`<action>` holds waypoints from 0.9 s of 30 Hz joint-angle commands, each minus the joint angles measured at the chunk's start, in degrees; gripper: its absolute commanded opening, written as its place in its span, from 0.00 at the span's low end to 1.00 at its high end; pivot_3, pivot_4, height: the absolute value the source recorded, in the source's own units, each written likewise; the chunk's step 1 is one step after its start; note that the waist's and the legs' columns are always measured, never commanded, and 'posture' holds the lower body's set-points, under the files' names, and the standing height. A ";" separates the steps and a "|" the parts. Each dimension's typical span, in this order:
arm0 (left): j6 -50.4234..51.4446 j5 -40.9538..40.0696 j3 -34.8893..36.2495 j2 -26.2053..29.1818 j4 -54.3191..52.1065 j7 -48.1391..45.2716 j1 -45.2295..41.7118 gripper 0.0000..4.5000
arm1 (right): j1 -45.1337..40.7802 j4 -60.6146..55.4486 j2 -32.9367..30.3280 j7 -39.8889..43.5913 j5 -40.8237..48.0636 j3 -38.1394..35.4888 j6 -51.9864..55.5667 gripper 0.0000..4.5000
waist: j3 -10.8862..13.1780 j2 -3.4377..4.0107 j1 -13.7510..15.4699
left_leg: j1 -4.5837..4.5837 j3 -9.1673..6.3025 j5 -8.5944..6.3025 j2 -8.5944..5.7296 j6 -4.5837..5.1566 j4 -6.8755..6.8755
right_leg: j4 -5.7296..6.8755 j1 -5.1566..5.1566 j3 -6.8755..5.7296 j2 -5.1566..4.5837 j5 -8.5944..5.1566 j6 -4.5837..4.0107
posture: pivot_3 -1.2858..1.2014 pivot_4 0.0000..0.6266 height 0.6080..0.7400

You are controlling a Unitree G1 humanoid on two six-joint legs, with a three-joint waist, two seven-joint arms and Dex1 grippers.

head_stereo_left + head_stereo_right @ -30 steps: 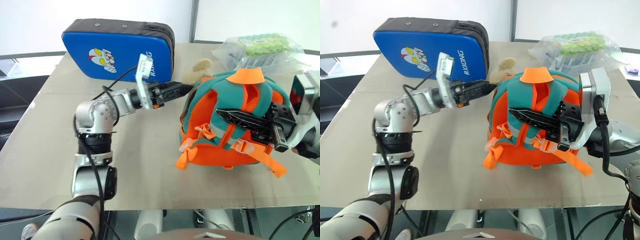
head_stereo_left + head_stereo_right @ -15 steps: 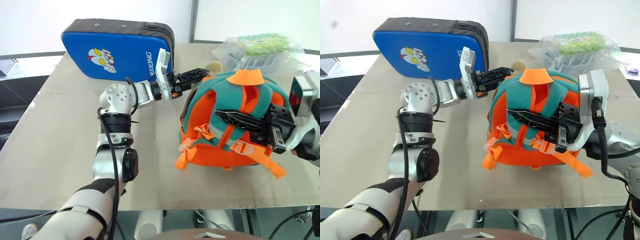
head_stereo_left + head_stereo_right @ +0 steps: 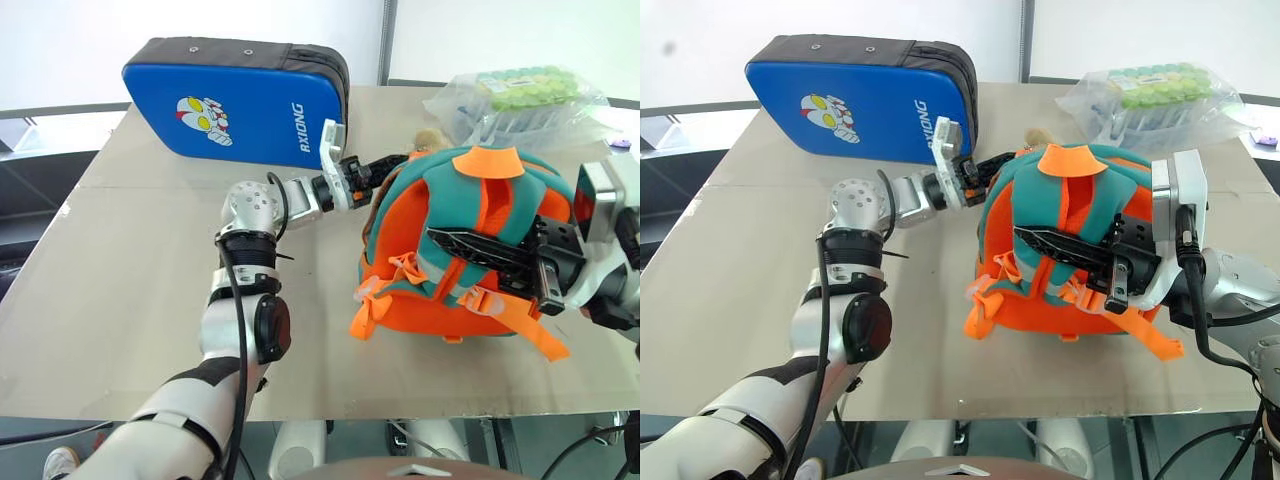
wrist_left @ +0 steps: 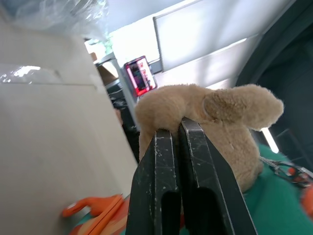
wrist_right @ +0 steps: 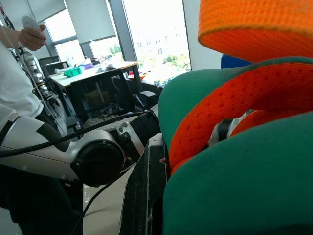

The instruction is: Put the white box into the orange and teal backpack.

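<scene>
Head stereo downward; wrist views close-up.

Orange-and-teal backpack (image 3: 470,240), tan plush charm (image 4: 205,127) — blue padded case (image 3: 240,105)

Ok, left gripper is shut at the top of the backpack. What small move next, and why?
Probably a short, gentle pull back with the left gripper to test its hold. It is shut with its tips against the tan plush charm, and whether it has actually pinched the charm is unclear. The right gripper lies shut across the orange and teal backpack, steadying it.
</scene>
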 commanded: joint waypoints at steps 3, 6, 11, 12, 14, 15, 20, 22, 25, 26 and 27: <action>6.02 -17.37 12.36 3.58 -12.57 7.66 2.96 0.02 | -0.06 -0.40 -0.27 0.28 -0.22 -1.94 -2.34 0.00 | 0.00 0.00 -0.86 | 0.00 -0.01 0.00 0.03 0.00 -0.02 | 0.01 -0.01 0.00 0.00 0.00 0.00 | 0.52 0.24 1.00; 8.83 -23.82 13.21 6.20 -18.66 10.66 7.13 0.02 | -0.62 0.59 0.05 0.60 -1.21 -1.11 -2.53 0.00 | 0.00 0.00 -0.96 | 0.02 -0.01 0.01 0.03 -0.01 -0.02 | 0.04 -0.01 0.00 -0.02 0.00 0.00 | 0.52 0.24 1.00; 12.21 -26.75 10.52 13.53 -29.48 11.03 20.01 0.02 | -2.82 3.94 0.83 1.90 -4.12 0.43 -2.72 0.00 | 0.00 0.00 -1.26 | 0.10 0.05 0.01 0.03 -0.02 -0.01 | 0.10 0.00 0.10 -0.02 0.00 0.00 | 0.52 0.24 1.00; 12.06 -27.00 9.96 14.38 -30.94 11.11 22.08 0.02 | -3.17 4.51 1.01 2.14 -4.73 0.62 -2.80 0.00 | 0.00 0.00 -1.24 | 0.11 0.07 0.01 0.03 -0.02 -0.01 | 0.10 0.00 0.10 -0.01 0.00 0.00 | 0.52 0.24 1.00; 11.33 -26.82 8.45 16.10 -34.23 10.37 26.20 0.02 | -4.03 5.72 1.52 2.00 -6.52 1.25 -2.99 0.00 | 0.00 0.00 -1.08 | 0.13 0.07 0.01 0.03 -0.02 -0.01 | 0.12 0.00 0.10 -0.02 0.00 -0.01 | 0.52 0.24 1.00; 10.78 -25.82 7.30 17.00 -35.93 9.66 28.63 0.02 | -4.49 6.30 1.82 2.05 -7.46 1.63 -3.08 0.00 | -0.01 -0.02 -0.99 | 0.12 0.07 0.01 0.03 -0.02 -0.01 | 0.12 0.00 0.09 -0.02 0.01 -0.02 | 0.52 0.24 1.00; 4.17 -17.49 1.45 20.75 -40.51 5.63 38.88 0.02 | -5.73 7.59 3.06 2.33 -9.92 2.49 -3.18 0.00 | -0.02 -0.02 -0.57 | 0.11 0.10 0.01 0.01 -0.02 0.00 | 0.10 0.00 0.10 -0.10 -0.01 -0.05 | 0.52 0.24 1.00; 1.54 -15.26 0.05 21.34 -41.04 4.74 41.35 0.02 | -5.77 7.61 3.20 2.34 -10.48 2.52 -3.11 0.00 | -0.02 -0.02 -0.63 | 0.13 0.16 0.01 0.00 -0.02 -0.01 | 0.07 0.00 0.15 -0.10 -0.13 -0.27 | 0.52 0.24 1.00; -0.49 -16.87 0.40 21.02 -41.72 3.90 42.75 0.02 | -5.16 7.17 3.00 2.16 -10.87 2.06 -2.85 0.00 | -0.02 -0.02 -0.57 | 0.11 0.14 0.00 0.03 -0.02 -0.03 | 0.07 -0.01 0.13 -0.10 -0.14 -0.28 | 0.52 0.24 1.00; -0.94 -18.17 1.05 20.70 -41.37 4.30 42.40 0.02 | -4.86 6.93 2.96 2.05 -10.92 1.91 -2.79 0.00 | -0.02 -0.02 -0.48 | 0.10 0.13 0.00 0.03 -0.02 -0.03 | 0.07 -0.01 0.12 -0.10 -0.14 -0.28 | 0.52 0.24 1.00; -1.29 -19.28 1.61 20.45 -40.80 4.96 41.93 0.02 | -4.61 6.70 2.95 1.99 -10.94 1.82 -2.74 0.00 | -0.02 -0.02 -0.44 | 0.10 0.12 0.00 0.04 -0.02 -0.03 | 0.07 -0.01 0.10 -0.10 -0.14 -0.28 | 0.52 0.24 1.00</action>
